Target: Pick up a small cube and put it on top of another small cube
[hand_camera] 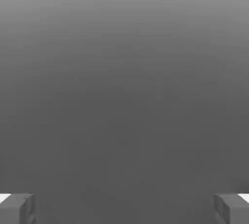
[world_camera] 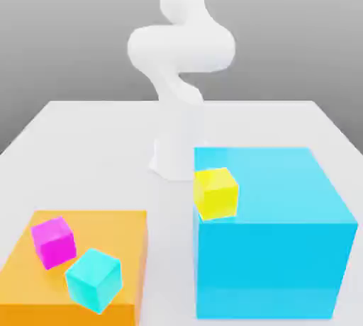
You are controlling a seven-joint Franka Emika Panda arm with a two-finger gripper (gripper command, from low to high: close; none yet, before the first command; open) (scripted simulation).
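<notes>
The tall sky-blue block (world_camera: 273, 236) walls off the exterior view's right, a small yellow cube (world_camera: 215, 193) at its near corner. The low orange slab (world_camera: 106, 236) carries a magenta cube (world_camera: 53, 241) and teal cube (world_camera: 93, 279) close together. Between the blocks runs a bare strip of white table (world_camera: 166, 246).

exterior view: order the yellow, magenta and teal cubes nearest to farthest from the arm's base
1. yellow cube, on the blue block, by the arm's base
2. magenta cube, on the orange slab
3. teal cube, same slab, camera side
</notes>
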